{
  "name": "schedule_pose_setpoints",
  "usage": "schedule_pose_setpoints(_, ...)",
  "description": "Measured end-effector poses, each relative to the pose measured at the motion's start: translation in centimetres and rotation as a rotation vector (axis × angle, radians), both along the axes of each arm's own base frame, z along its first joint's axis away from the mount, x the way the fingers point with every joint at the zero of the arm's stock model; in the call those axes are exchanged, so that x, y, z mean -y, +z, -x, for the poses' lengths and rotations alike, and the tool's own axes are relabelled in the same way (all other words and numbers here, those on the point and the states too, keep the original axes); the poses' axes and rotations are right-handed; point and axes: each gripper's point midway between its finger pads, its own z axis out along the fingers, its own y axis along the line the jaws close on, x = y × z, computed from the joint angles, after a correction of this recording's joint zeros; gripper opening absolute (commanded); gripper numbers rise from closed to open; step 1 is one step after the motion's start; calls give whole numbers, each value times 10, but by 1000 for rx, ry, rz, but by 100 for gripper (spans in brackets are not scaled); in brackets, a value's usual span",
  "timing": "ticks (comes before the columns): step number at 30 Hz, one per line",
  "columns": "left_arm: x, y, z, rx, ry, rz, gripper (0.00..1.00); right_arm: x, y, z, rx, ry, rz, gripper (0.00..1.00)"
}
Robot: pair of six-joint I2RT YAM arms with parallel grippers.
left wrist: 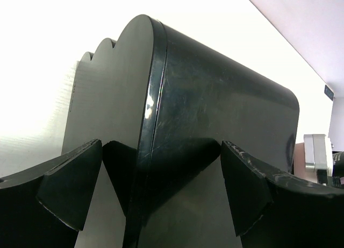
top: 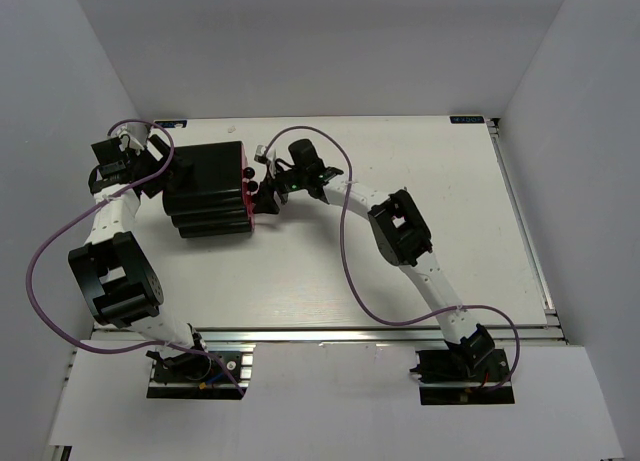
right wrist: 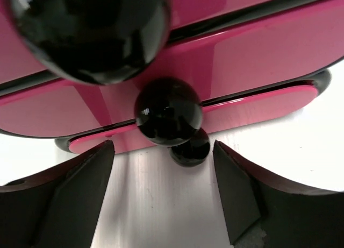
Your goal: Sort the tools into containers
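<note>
The black drawer cabinet [top: 203,186] stands at the back left of the table, its magenta-pink drawers [top: 246,205] facing right, all pushed in. My left gripper [top: 153,169] is open behind the cabinet; in the left wrist view its fingers [left wrist: 70,186] stand either side of the cabinet's rear edge [left wrist: 148,151]. My right gripper [top: 270,186] is open and empty in front of the drawers [right wrist: 258,59], just short of the round black knobs [right wrist: 168,112], with the lowest knob [right wrist: 189,149] between its fingers [right wrist: 239,197]. No screwdrivers or wrench show in any view.
Purple cables loop from both arms over the table [top: 420,171]. A metal rail [top: 520,221] runs along the right edge and white walls close in the back and sides. The right arm's elbow [top: 400,226] lies mid-table.
</note>
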Motion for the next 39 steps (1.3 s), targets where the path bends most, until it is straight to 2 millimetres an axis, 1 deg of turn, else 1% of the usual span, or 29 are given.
schedule_pose_setpoints(2, 0, 0, 0, 1, 0, 0, 97, 0, 1, -2, 2, -7, 1, 74)
schedule_pose_setpoints(5, 0, 0, 0, 1, 0, 0, 97, -2, 6, -4, 8, -10, -10, 60)
schedule_pose_setpoints(6, 0, 0, 0, 1, 0, 0, 97, -3, 9, -5, 10, -11, -17, 58)
schedule_pose_setpoints(8, 0, 0, 0, 1, 0, 0, 97, -5, 13, -6, 11, -16, -30, 57)
schedule_pose_setpoints(10, 0, 0, 0, 1, 0, 0, 97, -6, 15, -8, 7, -21, -39, 60)
schedule_pose_setpoints(11, 0, 0, 0, 1, 0, 0, 97, -7, 17, -9, 9, -26, -45, 67)
schedule_pose_setpoints(14, 0, 0, 0, 1, 0, 1, 97, -9, 16, -13, 7, -46, -45, 70)
schedule_pose_setpoints(16, 0, 0, 0, 1, 0, 0, 97, -8, 14, -16, -1, -65, -40, 70)
schedule_pose_setpoints(20, 0, 0, 0, 1, 0, 1, 97, -8, 12, -18, -39, -102, -30, 63)
schedule_pose_setpoints(23, 0, 0, 0, 1, 0, 0, 97, -7, 9, -15, -101, -122, -26, 61)
schedule_pose_setpoints(28, 0, 0, 0, 1, 0, 0, 97, -4, -4, -7, -256, -168, -10, 60)
schedule_pose_setpoints(33, 0, 0, 0, 0, 0, 0, 97, -3, -3, -6, -371, -211, -24, 66)
schedule_pose_setpoints(36, 0, 0, 0, 1, 0, 0, 97, -3, 1, -8, -425, -236, -43, 66)
schedule_pose_setpoints(39, 0, 0, 0, 1, 1, 0, 97, -4, 5, -10, -460, -253, -63, 63)
